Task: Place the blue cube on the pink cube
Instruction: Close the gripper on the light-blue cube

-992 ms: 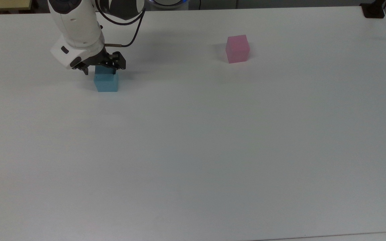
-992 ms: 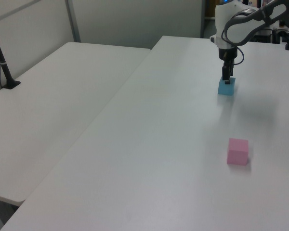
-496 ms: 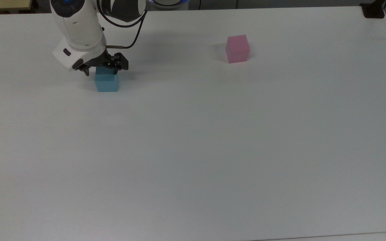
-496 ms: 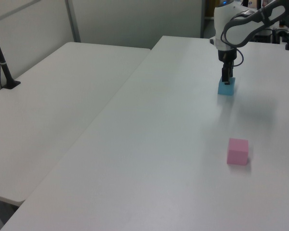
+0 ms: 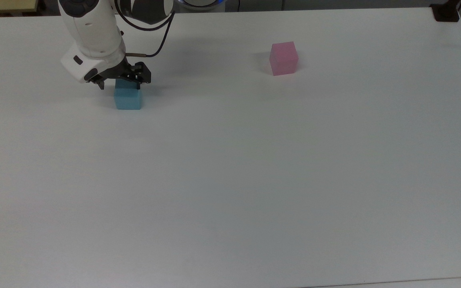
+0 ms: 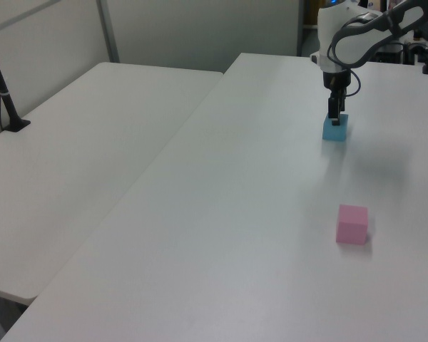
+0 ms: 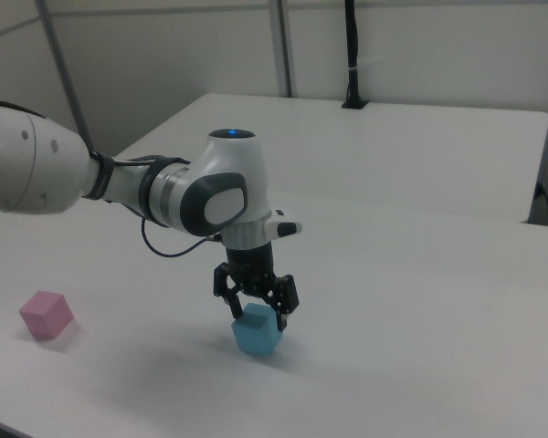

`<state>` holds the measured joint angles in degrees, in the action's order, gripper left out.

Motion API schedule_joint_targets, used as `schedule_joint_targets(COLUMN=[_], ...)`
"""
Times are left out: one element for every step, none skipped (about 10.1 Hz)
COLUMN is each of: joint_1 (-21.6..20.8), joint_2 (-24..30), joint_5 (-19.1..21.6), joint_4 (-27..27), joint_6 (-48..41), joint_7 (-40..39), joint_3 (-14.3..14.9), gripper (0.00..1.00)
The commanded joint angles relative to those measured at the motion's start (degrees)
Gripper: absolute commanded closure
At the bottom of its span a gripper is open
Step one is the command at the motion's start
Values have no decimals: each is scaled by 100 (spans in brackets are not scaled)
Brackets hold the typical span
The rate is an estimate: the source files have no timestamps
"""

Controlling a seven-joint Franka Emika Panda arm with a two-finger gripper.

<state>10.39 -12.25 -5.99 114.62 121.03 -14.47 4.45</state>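
Hanging just over the blue cube (image 7: 258,331), the end effector (image 7: 256,308) has its two fingers spread open, one on each side of the cube's top. The cube sits on the white worktop (image 5: 230,180) right under it. The pink cube (image 5: 283,58) sits well apart, toward the top view's right. If the fingers close too high, they may only pinch the top edge, and the cube could slip out.

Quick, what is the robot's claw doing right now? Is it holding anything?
Gripper: open, fingers down either side of the blue cube, which sits on the table; nothing held yet.
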Motion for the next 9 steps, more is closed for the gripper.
schedule_joint_targets(joint_1=[-46, -55, -55, -64, -46, -46, -46, -46, -46], joint_2=[126, 196, 231, 240, 249, 197, 170, 170, 170], joint_5=[1, 80, 229, 247, 248, 248, 230, 169, 134], joint_4=[60, 34, 25, 25, 34, 68, 95, 139, 165], joint_6=[61, 52, 52, 61, 61, 113, 114, 114, 114], joint_7=[190, 199, 199, 199, 199, 225, 234, 225, 225], joint_3=[-14, -14, -14, -49, -101, -119, -128, -128, -128], gripper=[0, 0, 0, 0, 0, 0, 0, 0, 0])
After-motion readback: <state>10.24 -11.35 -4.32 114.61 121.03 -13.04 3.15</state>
